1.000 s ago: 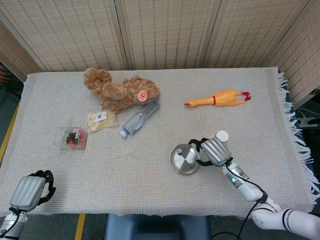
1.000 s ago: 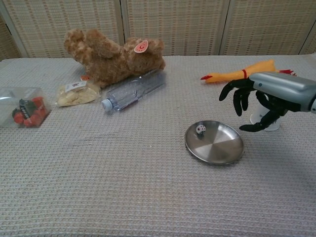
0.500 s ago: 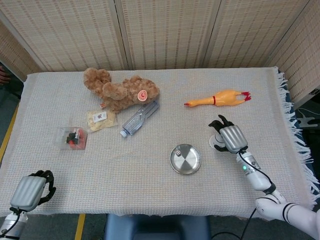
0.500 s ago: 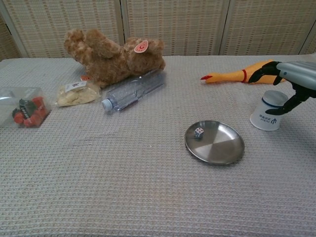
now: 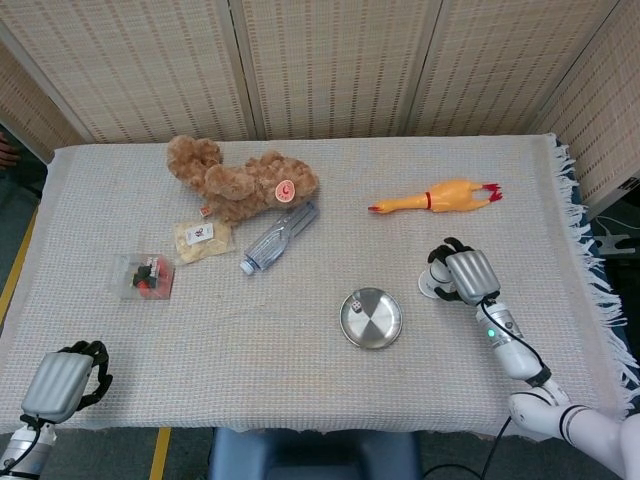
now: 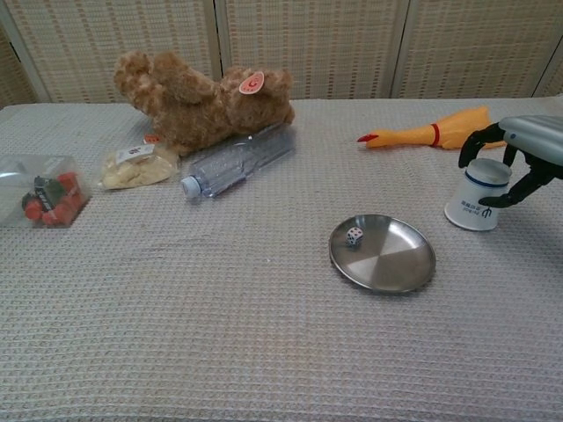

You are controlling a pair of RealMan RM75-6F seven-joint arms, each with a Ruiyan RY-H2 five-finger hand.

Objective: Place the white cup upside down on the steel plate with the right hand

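While the right hand (image 6: pixel 515 158) curls loosely around the cup (image 6: pixel 477 195), grip uncertain, die (image 6: pixel 354 235) sits on plate (image 6: pixel 383 253), rubber chicken (image 6: pixel 428 130) behind, left hand (image 5: pixel 64 380) curled, idle.

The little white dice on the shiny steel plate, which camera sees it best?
The chest view: the little white dice shows its dots on the shiny steel plate. The head view shows only a tiny speck.

- Brown teddy bear (image 6: pixel 198 101) lying at bench rear
- Clear bottle (image 6: pixel 236 159) against it
- Snack packet (image 6: pixel 136 167), box (image 6: pixel 40 189) at left
- Rubber chicken (image 6: pixel 435 130) far right
- Die (image 6: pixel 354 236)
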